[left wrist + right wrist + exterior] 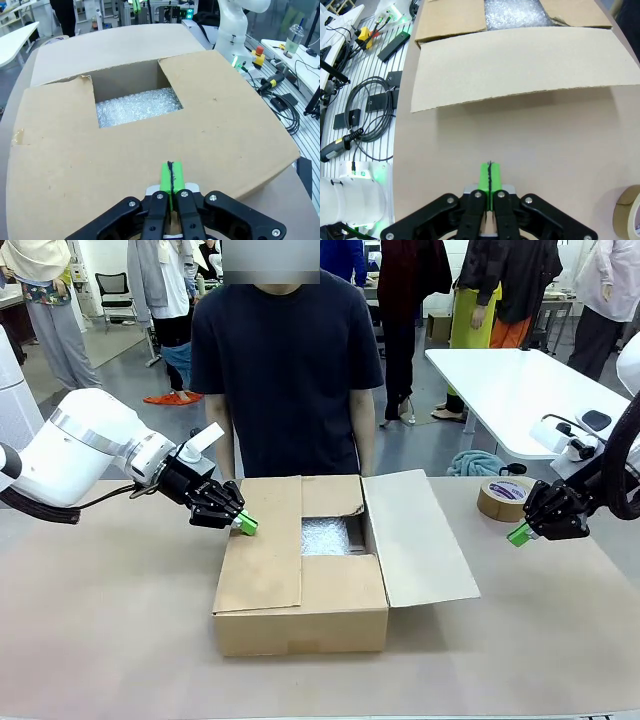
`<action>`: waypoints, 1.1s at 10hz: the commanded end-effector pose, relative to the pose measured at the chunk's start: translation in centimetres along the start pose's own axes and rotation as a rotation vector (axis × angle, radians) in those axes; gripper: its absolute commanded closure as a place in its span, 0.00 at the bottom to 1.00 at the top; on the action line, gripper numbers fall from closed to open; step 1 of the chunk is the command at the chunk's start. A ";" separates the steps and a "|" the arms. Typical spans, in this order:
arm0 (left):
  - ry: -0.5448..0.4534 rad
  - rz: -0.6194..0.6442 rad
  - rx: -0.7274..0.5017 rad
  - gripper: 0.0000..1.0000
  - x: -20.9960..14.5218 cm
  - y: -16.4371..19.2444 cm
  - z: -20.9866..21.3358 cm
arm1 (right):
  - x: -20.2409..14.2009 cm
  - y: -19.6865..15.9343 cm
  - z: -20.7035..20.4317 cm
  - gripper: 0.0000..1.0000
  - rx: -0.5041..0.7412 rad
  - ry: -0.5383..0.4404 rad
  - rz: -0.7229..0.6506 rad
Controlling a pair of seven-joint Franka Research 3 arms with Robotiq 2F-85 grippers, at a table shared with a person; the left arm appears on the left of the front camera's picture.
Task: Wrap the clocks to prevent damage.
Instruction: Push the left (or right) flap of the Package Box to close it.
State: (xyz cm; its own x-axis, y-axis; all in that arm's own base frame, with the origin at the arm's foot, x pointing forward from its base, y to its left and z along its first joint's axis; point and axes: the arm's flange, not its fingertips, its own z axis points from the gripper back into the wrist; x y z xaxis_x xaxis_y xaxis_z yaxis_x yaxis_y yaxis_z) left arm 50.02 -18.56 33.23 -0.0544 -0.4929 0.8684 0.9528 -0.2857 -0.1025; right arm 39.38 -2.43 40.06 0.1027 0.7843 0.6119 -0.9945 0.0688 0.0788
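Note:
A cardboard box (300, 585) stands mid-table with its left and near flaps folded over and its right flap (415, 540) spread out flat. Through the remaining opening I see bubble wrap (326, 536) (136, 106) (515, 12); no clock is visible, any being hidden under the wrap. My left gripper (245, 525) (171, 175) rests shut on the box's left flap, green pads pressed together, holding nothing. My right gripper (518, 534) (490, 176) is shut and empty above the bare table right of the box.
A roll of brown tape (504, 498) (627, 215) lies at the back right, close to my right gripper. A person (285, 360) stands behind the box at the far edge. A white table (520, 390) stands farther right. Cables (367, 107) lie off the table's edge.

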 end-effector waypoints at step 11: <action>-0.003 0.005 -0.009 1.00 -0.4 0.3 -0.3 | -1.4 -7.8 -8.0 0.99 0.251 -0.732 0.001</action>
State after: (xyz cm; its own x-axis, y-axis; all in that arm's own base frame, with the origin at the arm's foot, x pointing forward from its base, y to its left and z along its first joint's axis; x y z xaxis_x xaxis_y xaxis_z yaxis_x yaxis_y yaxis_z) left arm 50.05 -18.57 33.20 -0.0535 -0.4914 0.8693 0.9522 -0.2873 -0.1038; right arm 46.19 0.88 32.63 0.1770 0.2337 0.9561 -0.9702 -0.1218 0.2094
